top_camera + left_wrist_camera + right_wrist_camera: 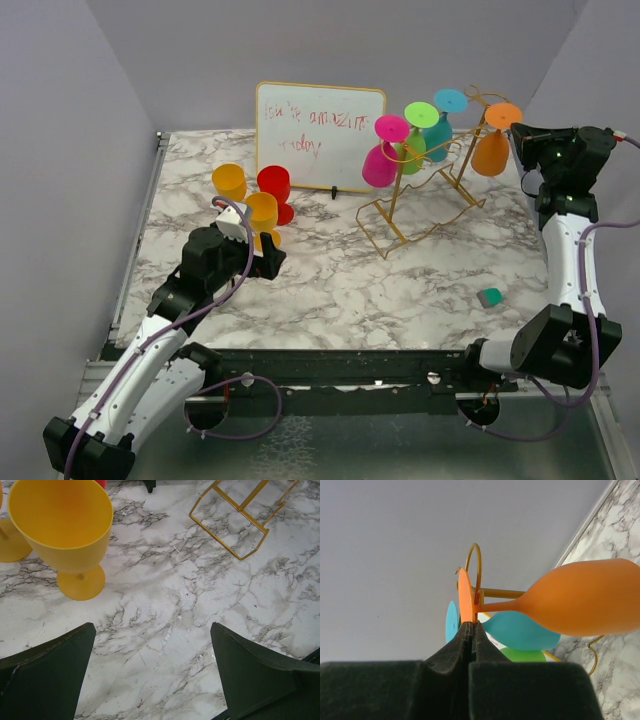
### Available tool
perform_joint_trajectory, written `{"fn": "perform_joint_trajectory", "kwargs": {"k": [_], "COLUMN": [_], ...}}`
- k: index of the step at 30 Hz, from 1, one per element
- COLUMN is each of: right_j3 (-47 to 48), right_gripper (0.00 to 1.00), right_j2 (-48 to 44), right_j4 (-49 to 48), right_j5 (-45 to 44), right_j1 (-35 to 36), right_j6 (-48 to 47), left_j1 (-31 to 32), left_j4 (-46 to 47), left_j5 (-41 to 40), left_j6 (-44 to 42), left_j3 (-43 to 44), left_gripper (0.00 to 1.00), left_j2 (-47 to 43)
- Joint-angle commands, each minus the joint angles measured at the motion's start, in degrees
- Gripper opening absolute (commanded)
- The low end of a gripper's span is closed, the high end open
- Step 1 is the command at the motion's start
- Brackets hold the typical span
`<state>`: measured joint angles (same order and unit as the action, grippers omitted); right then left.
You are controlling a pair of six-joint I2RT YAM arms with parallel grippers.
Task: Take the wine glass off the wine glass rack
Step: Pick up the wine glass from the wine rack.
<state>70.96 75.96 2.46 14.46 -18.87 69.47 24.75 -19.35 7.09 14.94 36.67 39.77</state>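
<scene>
The gold wire wine glass rack (420, 205) stands at the back right with several glasses hanging upside down. An orange wine glass (491, 152) hangs at its right end. My right gripper (520, 135) is shut on the edge of that glass's round foot (465, 597), with the bowl (585, 597) hanging down below it and the stem still in the rack's curled rail (477, 560). My left gripper (268, 258) is open and empty, well above the marble next to a yellow glass (65, 530).
Pink (380, 165), green (415, 150) and teal (438, 135) glasses hang on the rack. Yellow (229, 182), red (273, 185) and yellow-orange (262, 212) glasses stand at the left. A white dry-erase board (318, 122) stands behind. A small teal object (489, 297) lies front right.
</scene>
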Motion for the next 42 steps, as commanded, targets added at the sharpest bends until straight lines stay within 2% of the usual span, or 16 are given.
{"fn": "perform_joint_trajectory", "kwargs": {"k": [1, 27, 42], "right_j3": [-1.8, -6.3, -5.1], "right_gripper": [0.00, 0.00, 0.01], "right_j2": [-2.8, -8.2, -6.1], "right_j4": [-2.7, -3.5, -2.8], "right_j5": [-0.6, -4.0, -6.5], "right_j1": [-0.6, -2.8, -2.7], "right_j6": [1.0, 4.6, 5.7], "left_j1": [-0.3, -0.3, -0.3], "left_j4": [0.9, 0.8, 0.9], "left_j5": [0.8, 1.2, 1.3], "left_j6": [-0.6, -0.6, -0.6], "left_j3": [-0.1, -0.1, -0.1], "left_gripper": [0.99, 0.99, 0.99], "left_j2": [-0.1, 0.3, 0.7]}}
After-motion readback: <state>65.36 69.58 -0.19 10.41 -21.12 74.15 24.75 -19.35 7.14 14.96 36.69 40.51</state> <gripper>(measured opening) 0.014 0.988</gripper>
